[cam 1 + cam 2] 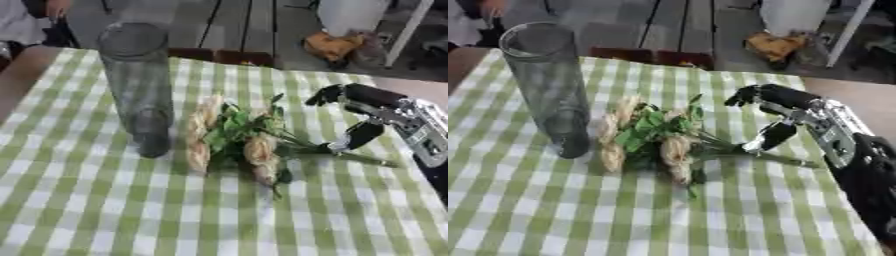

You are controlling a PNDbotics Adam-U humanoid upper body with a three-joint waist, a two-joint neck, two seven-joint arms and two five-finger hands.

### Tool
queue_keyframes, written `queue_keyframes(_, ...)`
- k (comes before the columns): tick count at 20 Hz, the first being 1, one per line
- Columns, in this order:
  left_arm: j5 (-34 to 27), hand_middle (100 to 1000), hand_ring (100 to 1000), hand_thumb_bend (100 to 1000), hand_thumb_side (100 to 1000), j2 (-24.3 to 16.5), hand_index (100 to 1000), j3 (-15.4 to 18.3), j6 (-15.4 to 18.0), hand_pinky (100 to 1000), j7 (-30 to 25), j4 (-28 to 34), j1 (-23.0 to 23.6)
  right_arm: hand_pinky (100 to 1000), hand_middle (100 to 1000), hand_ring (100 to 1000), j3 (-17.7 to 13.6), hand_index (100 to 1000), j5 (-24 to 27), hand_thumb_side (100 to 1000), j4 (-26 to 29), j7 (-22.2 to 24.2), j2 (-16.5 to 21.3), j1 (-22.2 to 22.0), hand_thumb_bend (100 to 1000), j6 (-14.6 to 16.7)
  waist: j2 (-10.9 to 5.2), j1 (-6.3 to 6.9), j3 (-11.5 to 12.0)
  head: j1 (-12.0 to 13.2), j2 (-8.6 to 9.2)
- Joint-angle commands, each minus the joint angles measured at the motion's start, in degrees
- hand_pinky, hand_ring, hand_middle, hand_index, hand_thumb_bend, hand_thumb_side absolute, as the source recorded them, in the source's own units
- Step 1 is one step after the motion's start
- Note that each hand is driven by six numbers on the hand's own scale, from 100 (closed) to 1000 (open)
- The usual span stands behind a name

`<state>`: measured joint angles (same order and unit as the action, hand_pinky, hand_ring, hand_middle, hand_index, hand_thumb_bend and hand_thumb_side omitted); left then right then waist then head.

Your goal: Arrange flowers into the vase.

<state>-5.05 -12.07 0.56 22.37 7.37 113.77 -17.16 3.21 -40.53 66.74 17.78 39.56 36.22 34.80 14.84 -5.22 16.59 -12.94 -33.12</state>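
On the cloth, centre: bunch of flowers (238,140) lies flat, pale cream blooms toward the vase, green leaves in the middle, stems (350,157) trailing to the robot's right.
Vase: tall smoky-grey see-through vase (138,85) stands upright just left of the blooms, empty as far as can be seen, mouth open to take the stems.
Right hand: right hand (785,117) reaches in from the right; its thumb tip rests at the stems, with the fingers curled above, apart from them. It looks set to pinch, though it has not closed on the stems yet.
Why there: stems point toward the hand, likely so the bunch can be picked up by its thin end and tipped into the vase.
Left hand: not visible in either view.
Surface: green-and-white checked tablecloth (105,210), lying smooth over a table.
Room: grey floor (245,25) beyond the far edge, with an orange object (328,45) and a white upright shape behind.
Step, as judged: grasping the flowers; nothing is in the vase yet.
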Motion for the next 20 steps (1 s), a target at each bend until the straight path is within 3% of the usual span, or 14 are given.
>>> queue_keyframes(1,-0.24,931,831,100,847,-0.69,950,-0.19,0.01,518,-0.23,0.82,-0.71,747,767,761,0.21,879,-0.84,545,0.12,-0.7,0.97,0.3,683,0.36,-0.73,0.16,0.07,-0.09,0.68)
queue_keyframes(11,-0.33,932,832,100,846,-0.59,951,-0.21,-0.03,517,-0.26,0.82,-0.74,747,763,756,1.53,874,-4.21,484,-1.83,-2.06,-0.75,-0.25,630,1.81,-0.46,0.17,0.3,-0.28,0.88)
queue_keyframes(15,-0.36,933,832,100,846,-0.55,951,-0.24,-0.09,517,-0.3,0.82,-0.77,695,673,672,1.29,822,-4.91,520,-2.37,-5.98,-1.57,-0.55,625,1.41,-0.35,0.16,0.29,-0.38,0.98)
queue_keyframes(20,-0.39,933,833,100,845,-0.53,951,-0.26,-0.08,516,-0.4,0.82,-0.8,670,626,640,1.66,786,-6.04,530,-2.6,-10.98,-2.24,-0.88,603,0.98,-0.2,0.18,0.4,-0.45,1.07)
